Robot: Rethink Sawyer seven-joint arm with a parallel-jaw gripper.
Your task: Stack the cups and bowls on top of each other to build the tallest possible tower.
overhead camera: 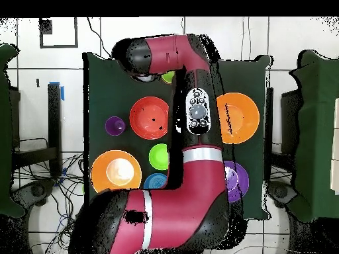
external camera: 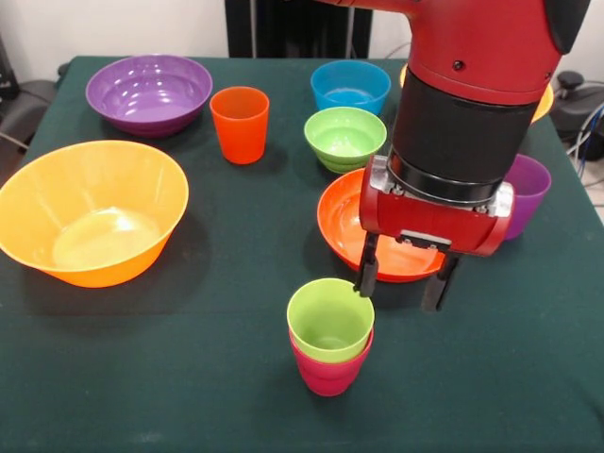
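Gripper (external camera: 404,283) fingers are being held apart and empty, hanging just above the table (external camera: 189,377) beside the rim of the green cup (external camera: 329,319); one fingertip (external camera: 365,280) is sitting right at that rim, though contact cannot be told. The green cup is resting nested inside the crimson cup (external camera: 329,371), forming a two-piece tower near the table's front edge. Behind the gripper, the red-orange bowl (external camera: 342,222) is being partly hidden by the arm (external camera: 472,85). The green bowl (external camera: 344,138) and blue bowl (external camera: 350,87) are sitting further back, with the orange cup (external camera: 240,124) standing upright just left of them. The purple bowl (external camera: 149,92) and a large orange bowl (external camera: 91,211) are resting at the left. The purple cup (external camera: 528,189) is showing at the right. In the overhead view, both orange bowls (overhead camera: 238,118) (overhead camera: 116,170) are being seen well apart.
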